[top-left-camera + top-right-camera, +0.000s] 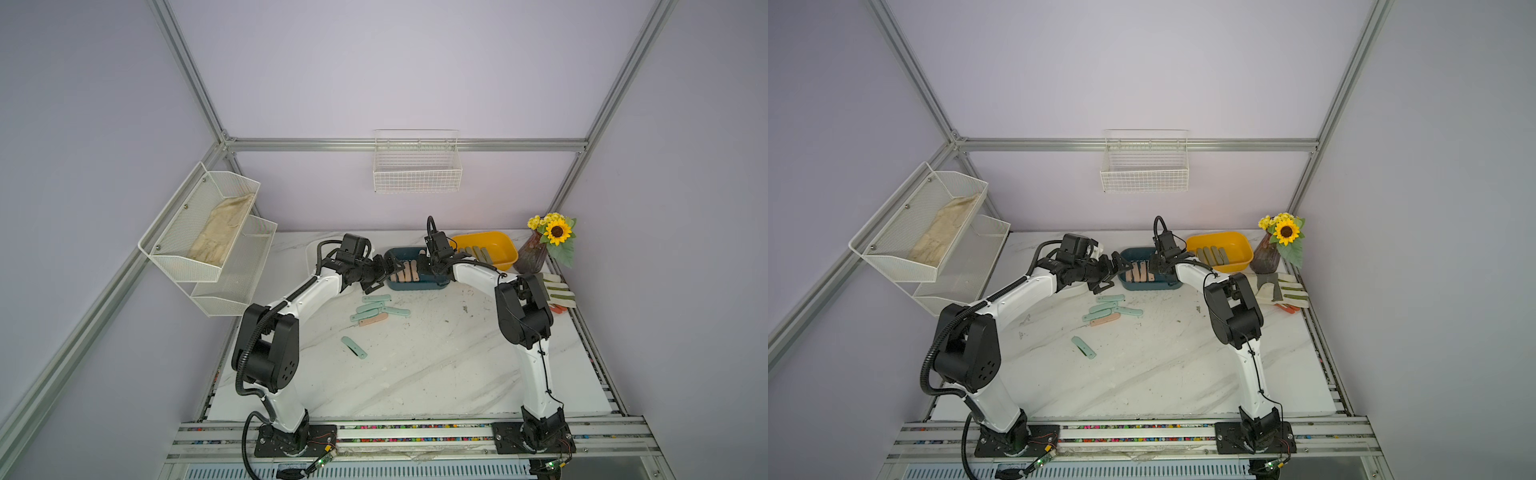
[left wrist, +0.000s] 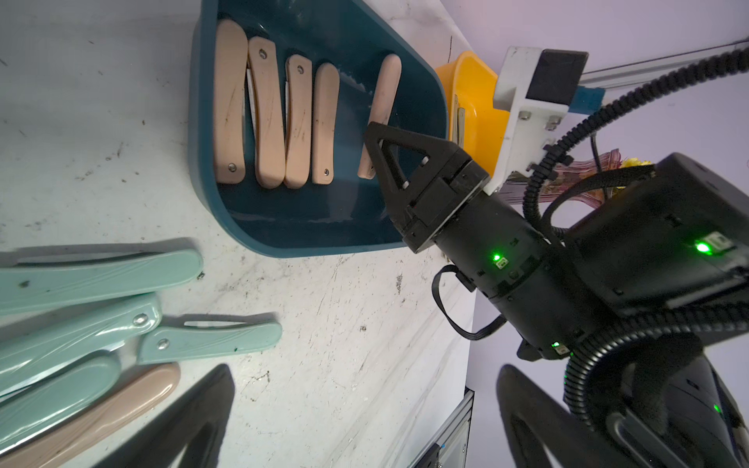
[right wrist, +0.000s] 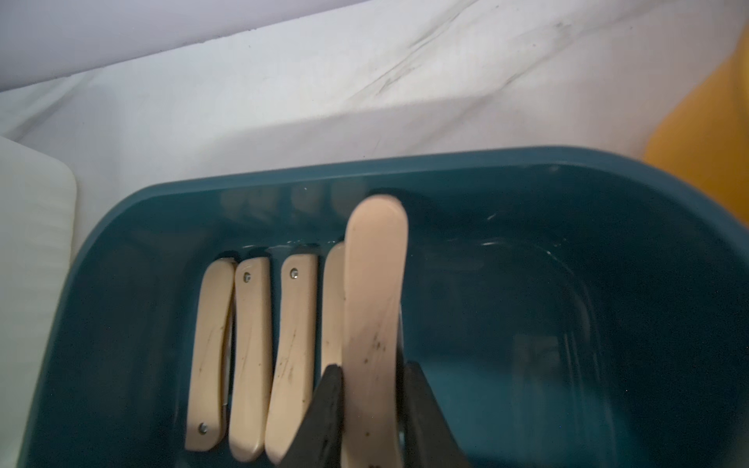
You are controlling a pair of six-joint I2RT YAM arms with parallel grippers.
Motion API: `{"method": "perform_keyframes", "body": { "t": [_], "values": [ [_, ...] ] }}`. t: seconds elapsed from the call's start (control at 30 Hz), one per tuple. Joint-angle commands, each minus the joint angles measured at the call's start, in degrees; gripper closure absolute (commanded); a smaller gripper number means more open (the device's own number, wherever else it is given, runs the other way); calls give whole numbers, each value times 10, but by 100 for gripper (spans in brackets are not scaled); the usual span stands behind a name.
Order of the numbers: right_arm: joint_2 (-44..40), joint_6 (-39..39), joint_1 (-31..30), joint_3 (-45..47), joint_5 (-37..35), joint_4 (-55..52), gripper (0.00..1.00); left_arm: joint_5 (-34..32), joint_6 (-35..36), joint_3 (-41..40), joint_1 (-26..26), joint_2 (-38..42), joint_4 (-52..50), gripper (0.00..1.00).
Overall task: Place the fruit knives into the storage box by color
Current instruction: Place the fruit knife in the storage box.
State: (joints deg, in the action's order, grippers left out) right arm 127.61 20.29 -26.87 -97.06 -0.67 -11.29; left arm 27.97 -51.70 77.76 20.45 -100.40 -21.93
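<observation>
Now right gripper (image 3: 373, 370) tight around peach knife (image 3: 377, 275) over teal box (image 3: 446, 166), left gripper (image 1: 384, 275) wide apart nearby

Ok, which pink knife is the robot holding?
The pink knife pinched in the right gripper, over the blue box. Four others lie flat inside it, and a sixth lies out on the table among green knives.

The surface (image 1: 415, 374) is smooth, marble-patterned white, scuffed with dark marks. The teal storage box (image 2: 316, 243) and, at one o'clock, the yellow box (image 1: 500, 249) are glossy plastic. The peach-pink fruit knife (image 3: 375, 283) in the right gripper (image 3: 371, 366) is matt plastic, speckled dark. Those lying in the teal box bear metal rivets. The mint-green fruit knives (image 2: 93, 275) shine glossier. At twelve o'clock the wire basket (image 1: 417, 174) is white-coated metal. The glove (image 1: 559, 291) at three o'clock is cloth.
</observation>
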Motion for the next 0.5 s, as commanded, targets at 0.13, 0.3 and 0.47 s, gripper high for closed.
{"method": "perform_keyframes", "body": {
  "t": [0.13, 0.3, 0.47],
  "values": [
    [24, 6, 7, -22, -5, 12, 81, 10, 2, 55, 4, 3, 10, 0],
    [39, 7, 7, -30, 1, 11, 81, 8, 2, 54, 5, 5, 10, 0],
    [43, 11, 7, -36, 8, 9, 73, 7, 1, 52, 6, 7, 9, 0]
  ]
}}
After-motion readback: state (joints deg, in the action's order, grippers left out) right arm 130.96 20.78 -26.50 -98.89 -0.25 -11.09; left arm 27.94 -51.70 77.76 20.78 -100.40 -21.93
